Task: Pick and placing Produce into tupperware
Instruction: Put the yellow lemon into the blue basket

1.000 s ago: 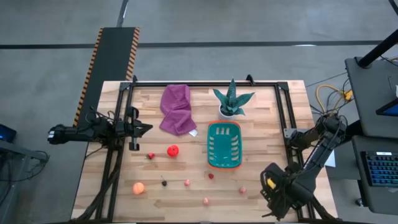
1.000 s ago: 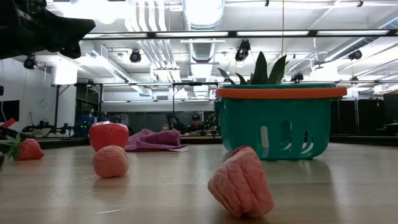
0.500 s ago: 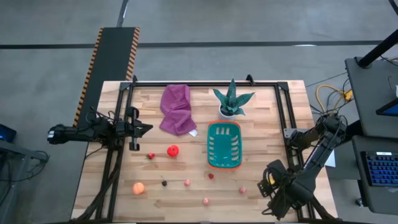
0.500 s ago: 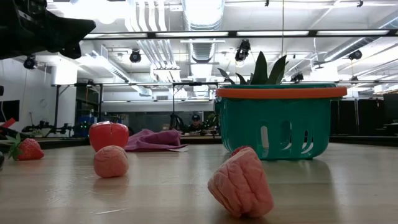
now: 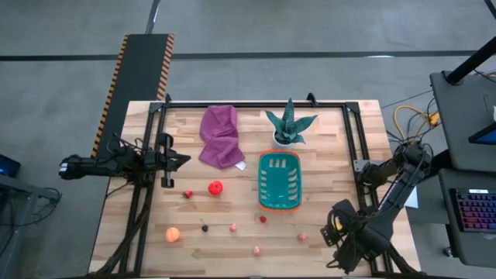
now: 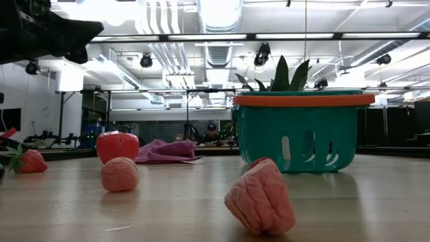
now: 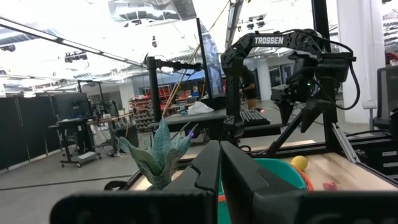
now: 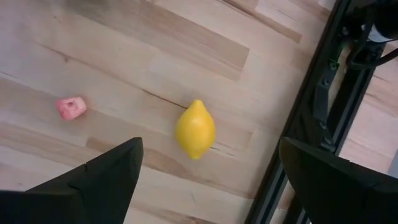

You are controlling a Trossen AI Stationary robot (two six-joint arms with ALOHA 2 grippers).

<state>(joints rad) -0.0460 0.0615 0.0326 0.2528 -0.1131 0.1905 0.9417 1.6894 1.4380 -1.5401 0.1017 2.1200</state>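
While the left gripper (image 5: 180,159) waits at the left edge of the surface (image 5: 333,139) in the high view, its fingers pressed together on nothing, the right gripper (image 5: 335,229) hangs at the lower right of that frame with its fingers spread wide and nothing between them. Its wrist camera looks down on the yellow lemon (image 8: 195,129), which lies on the wood between the two dark fingers (image 8: 102,171), with a small pink piece (image 8: 70,107) well apart toward the left of that frame. The teal basket (image 5: 279,180) sits right of centre in the high view, just below the green plant (image 5: 290,124) in its white pot, and no produce shows inside it from above. A purple cloth (image 5: 221,136) lies crumpled at the upper middle. The rest of the produce is scattered across the lower half: the red fruit (image 5: 215,187) and a strawberry (image 5: 187,194) left of the basket, the orange ball (image 5: 172,234) at the lower left, a dark piece (image 5: 204,228), and more small pink and red pieces along the bottom. In the low view, a pink piece (image 6: 261,199) lies in the foreground in front of the basket.
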